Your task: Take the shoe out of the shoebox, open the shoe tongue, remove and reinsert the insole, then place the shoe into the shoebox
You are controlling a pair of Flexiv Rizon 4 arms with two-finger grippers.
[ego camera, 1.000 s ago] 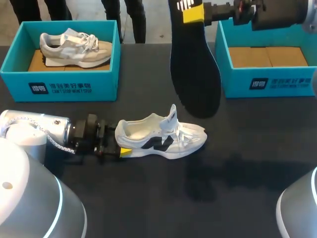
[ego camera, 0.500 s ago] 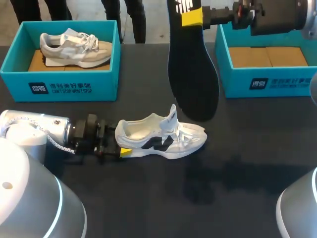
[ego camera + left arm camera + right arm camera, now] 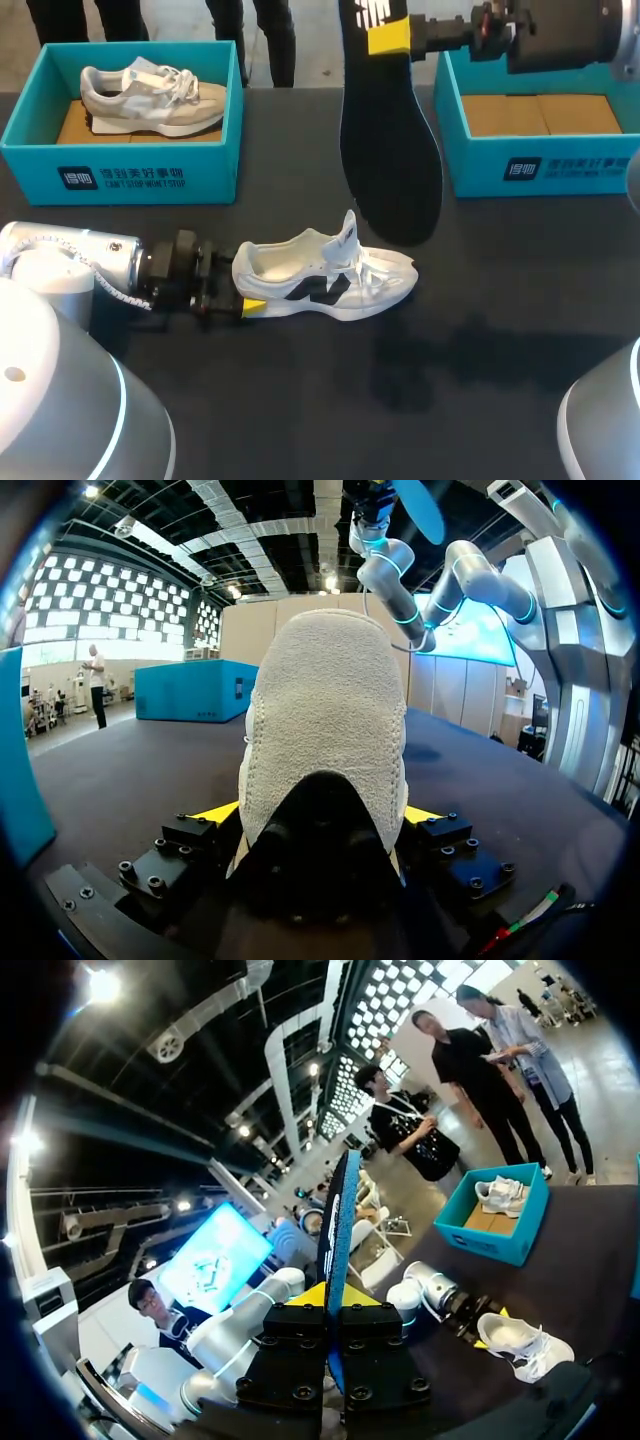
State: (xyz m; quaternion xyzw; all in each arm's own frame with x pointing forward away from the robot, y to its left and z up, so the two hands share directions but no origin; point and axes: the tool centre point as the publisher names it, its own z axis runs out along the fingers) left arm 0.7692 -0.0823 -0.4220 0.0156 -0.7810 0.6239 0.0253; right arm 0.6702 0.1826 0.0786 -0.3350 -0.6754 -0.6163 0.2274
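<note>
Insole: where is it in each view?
Head: insole hangs from right gripper, behind the white shoe.
Left wrist: likely the blue tip high beyond the white shoe.
Right wrist: insole edge-on, clamped in that gripper.
Shared landmark: white shoe.
</note>
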